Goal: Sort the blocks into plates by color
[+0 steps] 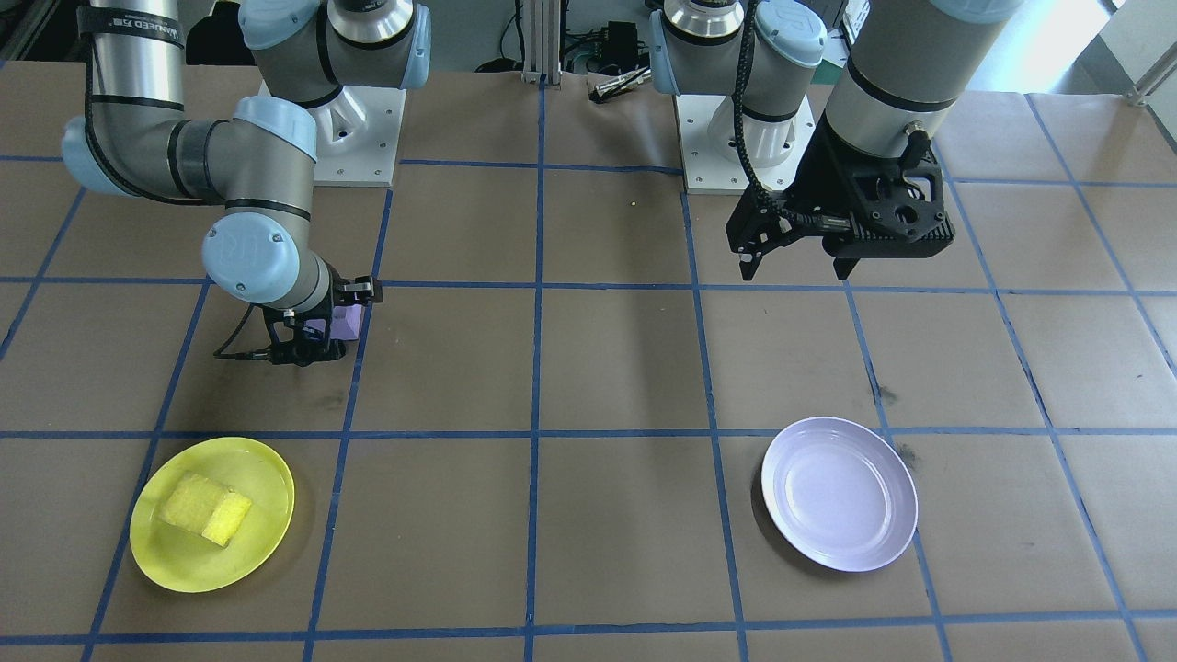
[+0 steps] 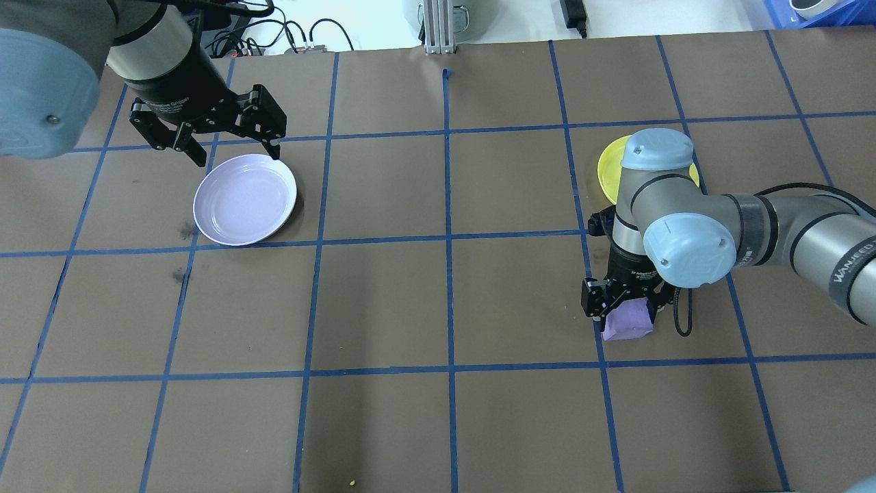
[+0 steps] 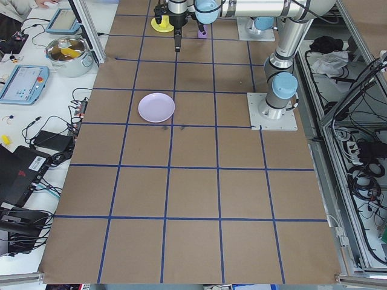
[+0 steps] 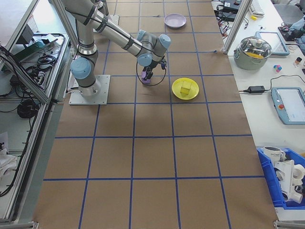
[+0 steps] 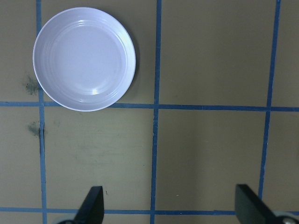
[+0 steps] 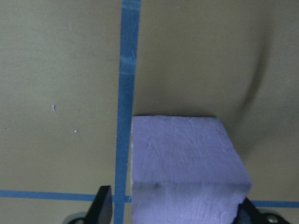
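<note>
The light purple block [image 2: 628,322] rests on the brown table by a blue tape line. My right gripper [image 2: 626,311] is lowered over it, open. In the right wrist view the block [image 6: 187,163] sits between the fingers, with a gap on its left side. The yellow block [image 1: 207,507] lies in the yellow plate [image 1: 152,552]. My right arm partly hides that plate [image 2: 609,168] in the overhead view. The lavender plate [image 1: 839,494] holds nothing. My left gripper [image 1: 794,267] hangs open above the table near it, and the left wrist view shows that plate [image 5: 84,58] ahead.
Both arm bases [image 1: 354,138] are bolted at the robot's edge of the table. A side bench holds a lidded pot [image 4: 256,49], a tablet [image 4: 290,102] and a blue bin [image 4: 283,179]. Cables lie along the other bench [image 3: 54,139].
</note>
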Robot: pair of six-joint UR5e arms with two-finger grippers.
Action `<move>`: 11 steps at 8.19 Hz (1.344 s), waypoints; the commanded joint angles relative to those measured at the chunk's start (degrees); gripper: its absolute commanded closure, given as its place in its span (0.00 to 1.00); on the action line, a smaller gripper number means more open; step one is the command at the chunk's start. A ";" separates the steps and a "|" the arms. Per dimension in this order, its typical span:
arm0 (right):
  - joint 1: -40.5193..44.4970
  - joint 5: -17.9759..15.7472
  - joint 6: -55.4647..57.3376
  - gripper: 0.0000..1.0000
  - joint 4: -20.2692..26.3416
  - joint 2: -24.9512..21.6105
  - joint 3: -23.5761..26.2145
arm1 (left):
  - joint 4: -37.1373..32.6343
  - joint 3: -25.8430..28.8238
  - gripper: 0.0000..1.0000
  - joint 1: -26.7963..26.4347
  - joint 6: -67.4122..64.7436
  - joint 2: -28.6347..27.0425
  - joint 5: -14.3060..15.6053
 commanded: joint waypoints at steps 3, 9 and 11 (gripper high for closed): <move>0.52 1.40 4.68 0.89 0.74 -0.93 -1.36 | -4.00 -0.20 0.00 -0.04 0.17 2.37 0.00; 24.31 14.32 22.54 0.79 0.48 8.18 -22.51 | -4.45 0.42 0.00 -0.04 0.17 2.37 0.26; 31.17 14.52 22.90 0.78 0.13 16.08 -30.43 | -6.99 0.33 0.00 0.13 0.08 1.76 -0.09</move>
